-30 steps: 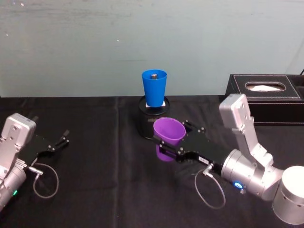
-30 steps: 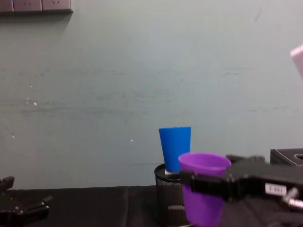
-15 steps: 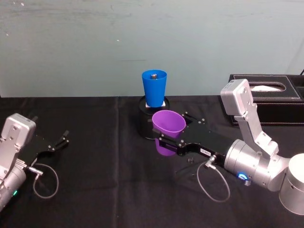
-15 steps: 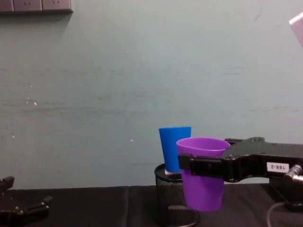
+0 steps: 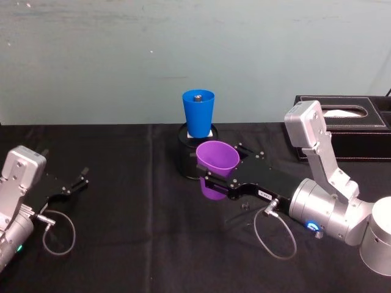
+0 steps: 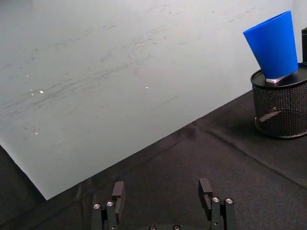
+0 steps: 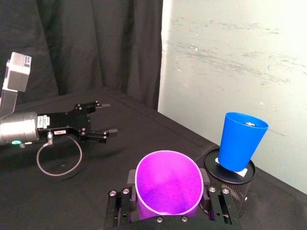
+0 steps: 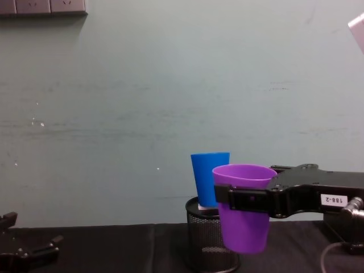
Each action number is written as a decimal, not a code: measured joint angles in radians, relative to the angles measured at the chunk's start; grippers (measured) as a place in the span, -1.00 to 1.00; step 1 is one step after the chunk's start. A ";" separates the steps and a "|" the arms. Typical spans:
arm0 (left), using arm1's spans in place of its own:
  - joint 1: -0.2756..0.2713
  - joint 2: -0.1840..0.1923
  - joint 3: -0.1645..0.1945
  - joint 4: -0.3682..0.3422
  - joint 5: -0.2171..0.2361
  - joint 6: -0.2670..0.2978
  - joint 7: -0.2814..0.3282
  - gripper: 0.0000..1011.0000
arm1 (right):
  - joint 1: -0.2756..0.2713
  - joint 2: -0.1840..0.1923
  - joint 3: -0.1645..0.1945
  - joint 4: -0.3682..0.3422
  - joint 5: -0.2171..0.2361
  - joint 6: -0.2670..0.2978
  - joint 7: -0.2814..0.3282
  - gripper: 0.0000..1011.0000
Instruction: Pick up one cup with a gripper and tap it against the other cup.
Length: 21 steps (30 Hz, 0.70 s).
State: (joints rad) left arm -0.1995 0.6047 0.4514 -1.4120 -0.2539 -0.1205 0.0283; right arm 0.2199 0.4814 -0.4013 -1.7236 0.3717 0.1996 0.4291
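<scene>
Purple cup [image 8: 243, 222] stands near upright, mouth up, in right tool [image 8: 226, 197].

White label [image 8: 333, 200] on side of right hand [image 8: 242, 199], near wrist: reads "188-2", black digits.

The right gripper [image 5: 214, 182] reaches forward, raised and level, its flat black fingers clamped on either side of a purple cup [image 5: 217, 160] — the silver wrist [image 5: 321, 210] just behind it, blue light [image 5: 312, 227] lit. The left gripper [image 5: 83, 176] sits low and well apart from it, fingers spread.
</scene>
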 joint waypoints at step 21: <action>0.000 0.000 0.000 0.000 0.000 0.000 0.000 0.98 | 0.000 -0.002 0.000 0.002 -0.001 -0.001 -0.001 0.45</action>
State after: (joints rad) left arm -0.1995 0.6047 0.4514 -1.4120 -0.2539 -0.1205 0.0283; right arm 0.2196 0.4797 -0.4013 -1.7221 0.3707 0.1989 0.4283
